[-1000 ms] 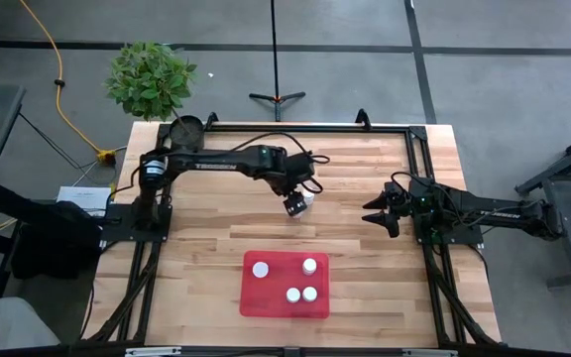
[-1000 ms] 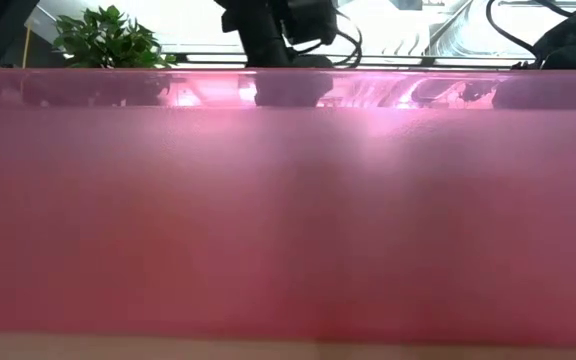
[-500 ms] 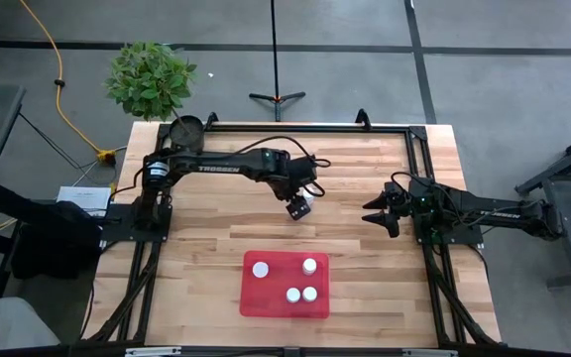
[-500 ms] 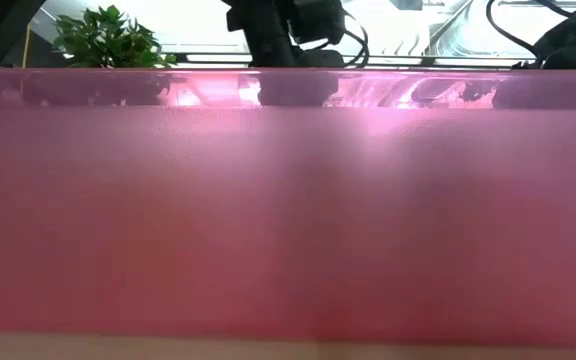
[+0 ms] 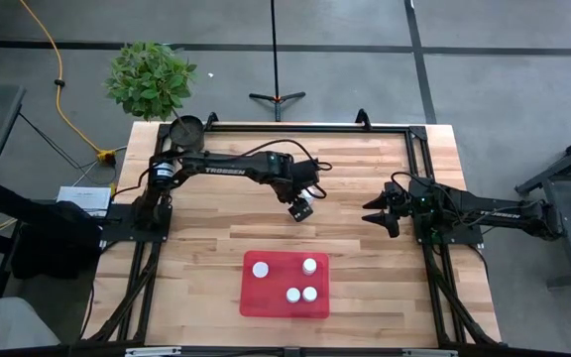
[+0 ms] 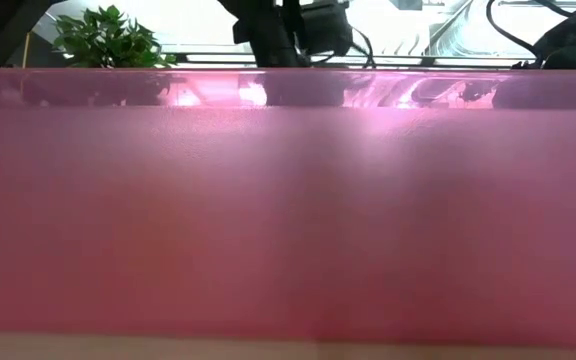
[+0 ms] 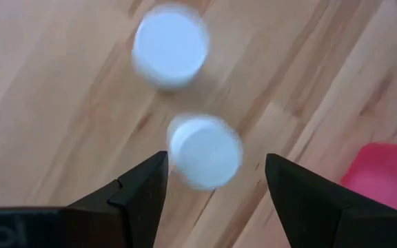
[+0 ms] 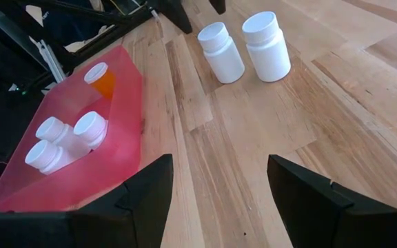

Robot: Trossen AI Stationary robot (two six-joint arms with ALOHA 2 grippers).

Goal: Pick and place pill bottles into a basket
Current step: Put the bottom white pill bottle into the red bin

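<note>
Two white-capped pill bottles stand upright on the wooden table, seen in the right wrist view (image 8: 220, 52) (image 8: 266, 45). My left gripper (image 5: 301, 210) hovers over them, open and pointing down. In the left wrist view one cap (image 7: 205, 151) lies between its fingers and the other cap (image 7: 169, 45) beyond them. The red basket (image 5: 248, 297) lies near the front edge and holds several bottles, one of them amber (image 8: 100, 79). My right gripper (image 5: 377, 214) waits open at the table's right side.
A dark round pot (image 5: 186, 129) and a green plant (image 5: 150, 77) stand at the far left corner. The basket's red wall (image 6: 288, 200) fills the low view. A black frame rail (image 5: 424, 178) borders the table's right side.
My left gripper has gone a little toward the table's right and near edges, and now stands over the two standing bottles. The bottles and the basket have kept still.
</note>
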